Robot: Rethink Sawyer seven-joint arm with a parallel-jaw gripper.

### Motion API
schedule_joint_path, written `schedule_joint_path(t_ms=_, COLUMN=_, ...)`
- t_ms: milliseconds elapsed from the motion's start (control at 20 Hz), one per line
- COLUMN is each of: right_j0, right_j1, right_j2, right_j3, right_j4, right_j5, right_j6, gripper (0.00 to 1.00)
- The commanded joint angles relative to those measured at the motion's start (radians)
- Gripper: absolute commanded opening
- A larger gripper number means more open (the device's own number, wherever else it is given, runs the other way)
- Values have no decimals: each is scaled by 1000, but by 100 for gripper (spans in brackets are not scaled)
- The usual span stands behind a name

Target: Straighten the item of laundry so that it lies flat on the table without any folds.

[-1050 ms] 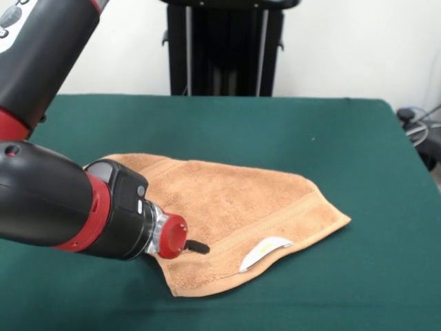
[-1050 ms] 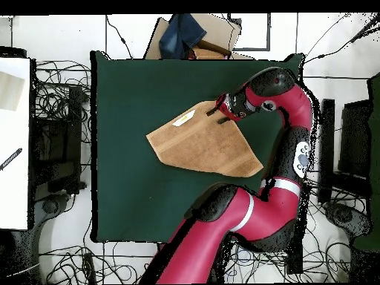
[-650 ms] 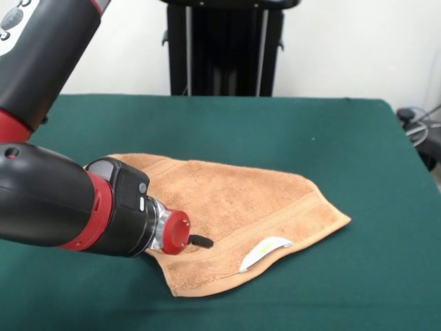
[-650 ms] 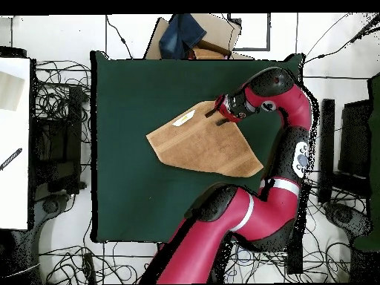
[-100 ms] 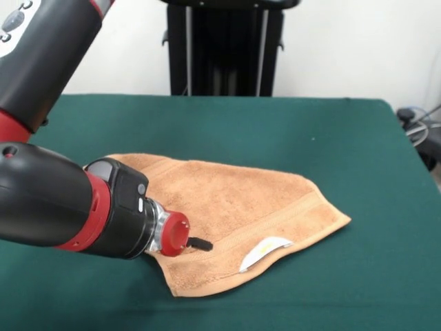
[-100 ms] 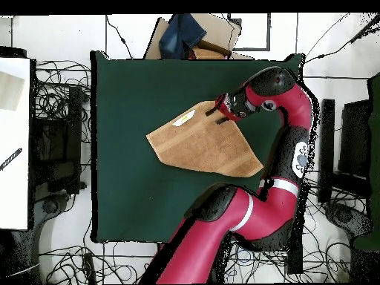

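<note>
Towel (image 5: pixel 234 207) on table (image 5: pixel 358 138) – not fully flat.
Orange-tan terry, folded over w/ doubled edge along near side, outline irregular. Woven band stripe near that end; white label (image 5: pixel 264 252) w/ yellow mark at near edge. Table top dark green, much larger than towel.

Low front camera, high overhead camera; both show the table (image 5: pixel 331 138)

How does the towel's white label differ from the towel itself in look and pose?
The white label is small, smooth and white, curling up off the hem; the towel is a broad orange-tan terry piece lying low on the green table. The label sits at one edge, while the towel spreads skewed to the table's sides. Both lie near the gripper.
</note>
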Motion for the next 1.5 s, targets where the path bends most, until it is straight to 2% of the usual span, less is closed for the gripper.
schedule_joint_path(t_ms=50, right_j0=1, right_j1=-11, right_j2=94, right_j3=21, right_j4=-103, right_j5=-63, right_j6=-22, gripper=100)
schedule_joint_path(t_ms=500, right_j0=-20, right_j1=-30, right_j2=173, right_j3=5, right_j4=-206, right_j5=-50, right_j6=-70, gripper=100)
schedule_joint_path(t_ms=800, right_j0=-29, right_j1=-37, right_j2=285, right_j3=-4, right_j4=-317, right_j5=-34, right_j6=-36, gripper=100)
schedule_joint_path(t_ms=1000, right_j0=-41, right_j1=-47, right_j2=380, right_j3=-9, right_j4=-412, right_j5=-24, right_j6=-23, gripper=100)
schedule_joint_path(t_ms=1250, right_j0=-56, right_j1=-81, right_j2=472, right_j3=-14, right_j4=-537, right_j5=-102, right_j6=-114, gripper=100)
schedule_joint_path(t_ms=1500, right_j0=-80, right_j1=-95, right_j2=586, right_j3=-17, right_j4=-658, right_j5=-61, right_j6=-113, gripper=100)
